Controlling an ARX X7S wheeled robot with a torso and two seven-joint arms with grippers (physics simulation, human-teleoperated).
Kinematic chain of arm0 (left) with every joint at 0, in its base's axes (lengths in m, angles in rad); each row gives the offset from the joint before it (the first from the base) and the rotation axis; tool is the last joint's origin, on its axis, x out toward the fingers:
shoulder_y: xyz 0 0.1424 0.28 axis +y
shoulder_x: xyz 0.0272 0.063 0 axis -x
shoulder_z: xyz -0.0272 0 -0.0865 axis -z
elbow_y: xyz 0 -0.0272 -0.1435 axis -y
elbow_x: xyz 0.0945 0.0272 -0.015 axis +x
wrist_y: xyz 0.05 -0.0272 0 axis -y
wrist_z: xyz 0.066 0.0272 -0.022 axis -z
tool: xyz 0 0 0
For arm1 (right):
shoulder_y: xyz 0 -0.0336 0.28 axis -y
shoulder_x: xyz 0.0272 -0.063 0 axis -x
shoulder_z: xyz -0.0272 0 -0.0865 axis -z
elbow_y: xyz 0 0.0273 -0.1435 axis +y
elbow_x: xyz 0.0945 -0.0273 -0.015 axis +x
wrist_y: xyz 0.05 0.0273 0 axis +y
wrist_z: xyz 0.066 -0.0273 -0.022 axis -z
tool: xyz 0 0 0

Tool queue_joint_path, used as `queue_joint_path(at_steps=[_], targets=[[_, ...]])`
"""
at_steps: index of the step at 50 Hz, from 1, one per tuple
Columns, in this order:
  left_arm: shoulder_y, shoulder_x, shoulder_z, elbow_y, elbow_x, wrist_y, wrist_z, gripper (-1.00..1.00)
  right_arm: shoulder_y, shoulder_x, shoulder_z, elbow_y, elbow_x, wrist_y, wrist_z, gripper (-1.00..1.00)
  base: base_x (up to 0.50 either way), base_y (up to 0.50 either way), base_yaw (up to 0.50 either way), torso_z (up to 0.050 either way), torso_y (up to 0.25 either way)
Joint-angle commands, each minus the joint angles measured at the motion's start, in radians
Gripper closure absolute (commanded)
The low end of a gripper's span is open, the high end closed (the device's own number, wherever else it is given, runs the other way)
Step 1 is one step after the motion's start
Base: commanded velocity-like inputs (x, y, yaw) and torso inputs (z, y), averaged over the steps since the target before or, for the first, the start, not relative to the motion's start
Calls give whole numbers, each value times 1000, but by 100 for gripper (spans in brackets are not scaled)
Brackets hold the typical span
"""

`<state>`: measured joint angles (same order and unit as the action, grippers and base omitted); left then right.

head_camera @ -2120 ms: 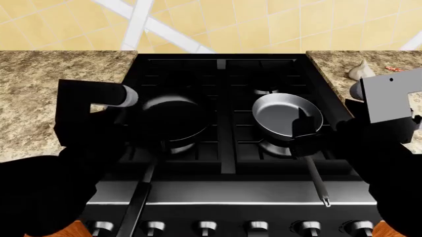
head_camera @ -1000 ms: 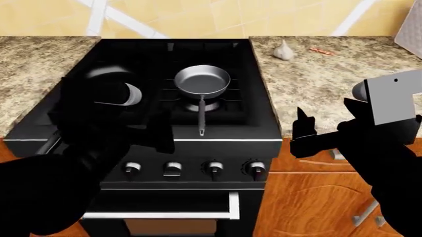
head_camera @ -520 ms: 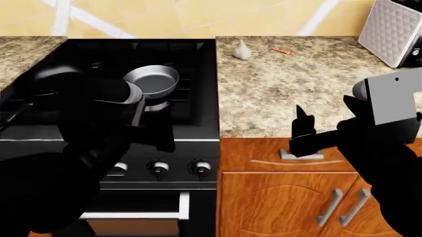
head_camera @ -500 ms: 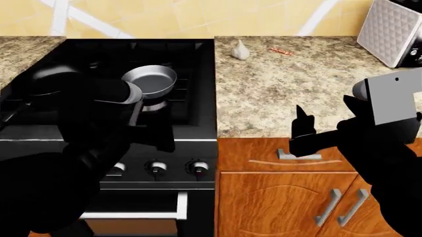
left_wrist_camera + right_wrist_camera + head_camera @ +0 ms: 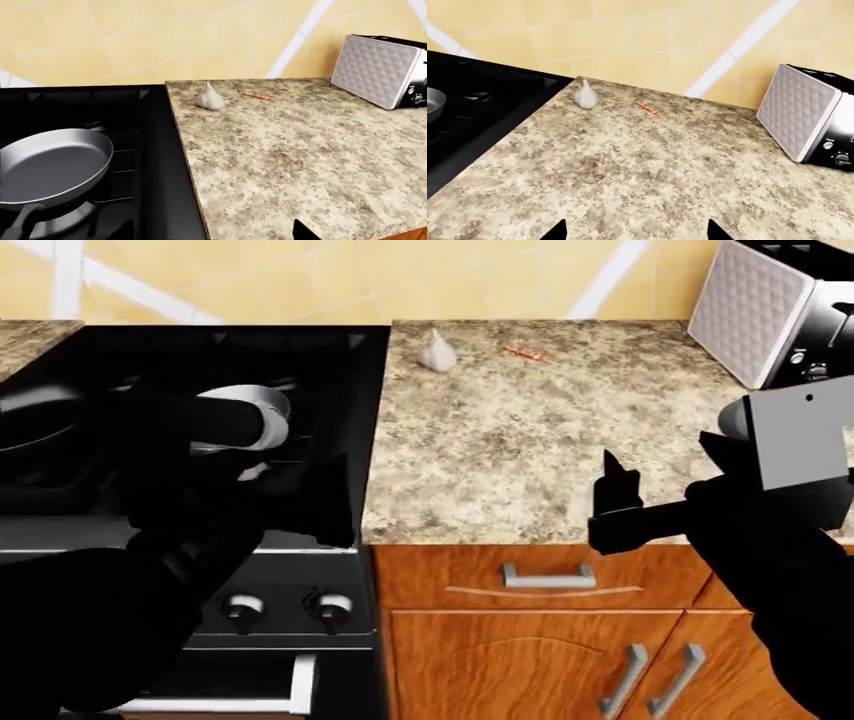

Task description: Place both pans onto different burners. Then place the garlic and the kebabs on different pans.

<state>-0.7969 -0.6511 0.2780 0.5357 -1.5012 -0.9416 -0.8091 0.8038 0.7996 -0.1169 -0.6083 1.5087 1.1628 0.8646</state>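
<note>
pans: 1 grey point(image 5: 53, 165), maybe 1 black point(image 5: 34, 425) | garlic point(image 5: 435, 351): 1 | kebabs point(image 5: 523, 353): 1

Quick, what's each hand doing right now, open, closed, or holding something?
Left hand: cannot be told, it shows only as a dark shape.
Right hand: open, holding nothing.

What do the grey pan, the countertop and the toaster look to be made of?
Grey pan: likely brushed metal, with a smooth grey sheen. Countertop: looks like polished granite, a speckled beige-brown pattern. Toaster: its pale quilted side panel could be plastic or metal; the dark glossy end has knobs.
</note>
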Motion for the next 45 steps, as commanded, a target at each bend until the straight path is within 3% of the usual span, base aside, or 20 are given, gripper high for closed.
queue_joint_path(at_steps=[1,23,35,36,38,40,41,45], targets=[[-5,1,1,-5,3,9,5,-100,2,0,-7,-2,-12,-2,0,-100,500,-51,0,0,0],[-14,1,12,-6,1,9,2,-100,-12,14,-7,-11,-17,-15,-3,-100,495,-3,0,0,0],[-49,9,26,-32,16,-2,9,-100,5,4,-18,3,-27,-15,-5,-100,7,0,0,0,1],[-102,558,-406,133,1042,-108,824,-100,115,-292,218,-22,-459,-113,-139,-100,0,0,0,0,0],[-64,460,-432,82,742,-408,524,-100,79,-266,253,-8,-172,187,-107,-100,0,0,0,0,0],[-86,408,-429,24,442,-628,270,-100,90,-249,244,18,-144,389,-91,-100,0,0,0,0,0],[-107,394,-417,-5,324,-626,210,-100,107,-241,233,35,-128,391,-79,-100,0,0,0,0,0],[-194,363,-355,-100,214,-619,103,-100,177,-216,178,96,-71,390,-36,-100,0,0,0,0,0]])
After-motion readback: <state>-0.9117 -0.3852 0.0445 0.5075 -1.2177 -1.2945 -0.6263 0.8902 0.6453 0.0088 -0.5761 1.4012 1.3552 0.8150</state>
